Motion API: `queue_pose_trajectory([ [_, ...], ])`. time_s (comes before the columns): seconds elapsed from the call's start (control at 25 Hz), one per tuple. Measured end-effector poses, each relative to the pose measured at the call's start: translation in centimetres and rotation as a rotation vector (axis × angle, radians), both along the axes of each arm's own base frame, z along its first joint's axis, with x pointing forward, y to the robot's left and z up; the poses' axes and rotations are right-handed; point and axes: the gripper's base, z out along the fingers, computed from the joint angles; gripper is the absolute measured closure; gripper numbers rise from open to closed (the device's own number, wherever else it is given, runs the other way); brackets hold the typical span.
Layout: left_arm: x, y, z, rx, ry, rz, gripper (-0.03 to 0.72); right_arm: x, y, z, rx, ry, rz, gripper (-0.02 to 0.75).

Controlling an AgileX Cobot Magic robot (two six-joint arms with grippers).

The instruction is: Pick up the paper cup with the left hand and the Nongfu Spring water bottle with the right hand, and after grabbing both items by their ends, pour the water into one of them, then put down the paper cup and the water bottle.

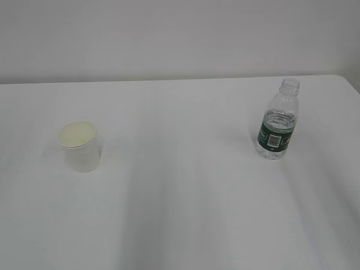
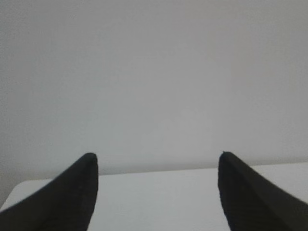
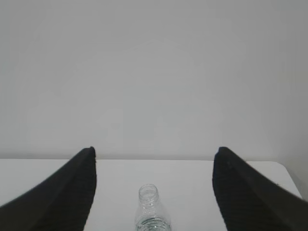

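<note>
The white paper cup (image 1: pixel 80 146) stands upright on the left of the table, its cream inside showing. To the right stands the Nongfu Spring water bottle (image 1: pixel 277 121), uncapped, with a dark green label and water (image 1: pixel 270 151) inside. Neither arm shows in the exterior view. My left gripper (image 2: pixel 157 155) is open, with only table and wall between its black fingers; the cup is out of the left wrist view. Also open is my right gripper (image 3: pixel 155 149), and the bottle's neck (image 3: pixel 149 195) sits low between its fingers, some way ahead and untouched.
The white table (image 1: pixel 185 214) ends at a back edge against a plain pale wall (image 1: pixel 169 34). Its right rear corner (image 1: pixel 346 79) is rounded. Nothing else stands on the surface between the cup and the bottle.
</note>
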Motion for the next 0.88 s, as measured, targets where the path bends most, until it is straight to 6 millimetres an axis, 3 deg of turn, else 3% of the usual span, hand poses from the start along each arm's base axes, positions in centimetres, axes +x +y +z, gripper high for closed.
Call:
queue_pose_trajectory([
  [0.52,2.9,-0.9,-0.8,-0.003,0.009,-0.056,0.123,2.5,0.4,-1.7,0.023,0.122,-0.003,0.165],
  [0.88,4.3,-1.2,-5.2,-0.091,0.054,-0.065,0.178,4.1,0.6,-2.8,0.036,0.175,-0.007,0.165],
])
